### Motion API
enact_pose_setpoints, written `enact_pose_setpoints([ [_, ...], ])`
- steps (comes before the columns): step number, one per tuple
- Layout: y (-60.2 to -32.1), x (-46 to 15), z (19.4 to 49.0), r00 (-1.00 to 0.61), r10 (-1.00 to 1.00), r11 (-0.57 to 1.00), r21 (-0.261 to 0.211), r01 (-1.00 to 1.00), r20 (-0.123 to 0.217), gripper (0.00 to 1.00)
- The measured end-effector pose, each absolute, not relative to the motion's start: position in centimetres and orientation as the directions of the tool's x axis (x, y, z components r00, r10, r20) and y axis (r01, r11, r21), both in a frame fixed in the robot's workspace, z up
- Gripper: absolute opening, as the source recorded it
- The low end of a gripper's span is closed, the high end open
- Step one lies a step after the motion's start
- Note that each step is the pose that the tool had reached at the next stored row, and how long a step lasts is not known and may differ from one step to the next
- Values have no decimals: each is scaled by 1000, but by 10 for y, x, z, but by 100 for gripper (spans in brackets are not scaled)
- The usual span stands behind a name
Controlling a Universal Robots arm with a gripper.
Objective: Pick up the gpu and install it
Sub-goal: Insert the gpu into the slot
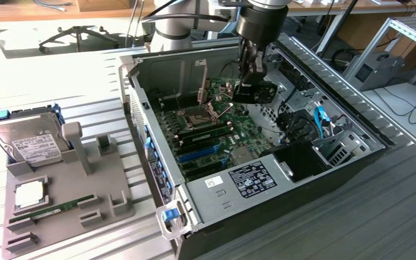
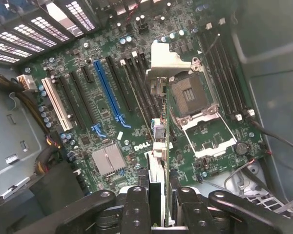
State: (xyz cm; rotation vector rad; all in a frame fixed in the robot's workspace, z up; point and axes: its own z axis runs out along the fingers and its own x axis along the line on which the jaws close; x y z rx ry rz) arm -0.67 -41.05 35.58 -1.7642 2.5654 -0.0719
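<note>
Inside the open computer case (image 1: pixel 215 211), in the exterior view, the gpu (image 1: pixel 255 93) is seen hanging from the gripper (image 1: pixel 253 80), which is clamped on it from above. The card is held over the far part of the motherboard (image 1: pixel 201 135), and its black fan housing can be made out. The pick-up is therefore judged to be done. The card is not seated in any slot, so the installing is judged to be left. On the desk (image 1: pixel 381 216), well apart at the exterior view's left, a grey holder (image 1: pixel 63 216) is seen with a hard drive (image 1: pixel 27 142) and a RAM stick (image 1: pixel 49 208) in it. The card's lower edge is hard to separate from the dark parts behind it, and how high it hangs above the board cannot be told.

In the wrist view, the gripper (image 2: pixel 161 202) is seen with its fingers (image 2: pixel 136 204) pressed against both faces of the gpu (image 2: pixel 158 146), which is viewed edge-on as a thin strip. Beneath it the motherboard (image 2: pixel 83 126) is laid out, with the long blue slot (image 2: pixel 107 90) to one side of the card and the processor socket (image 2: pixel 190 95) to the other. The card appears to lie beside the blue slot, not over it. The fan face is hidden and the contact edge cannot be made out. Whether the silver plate (image 2: pixel 168 61) beyond the card belongs to the card or to the socket cannot be told.
</note>
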Motion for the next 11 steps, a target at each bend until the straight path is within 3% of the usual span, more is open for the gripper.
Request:
enact_pose_setpoints([
  [11,-411,-7,356,-300,-954,299,-55,-953,7,26],
])
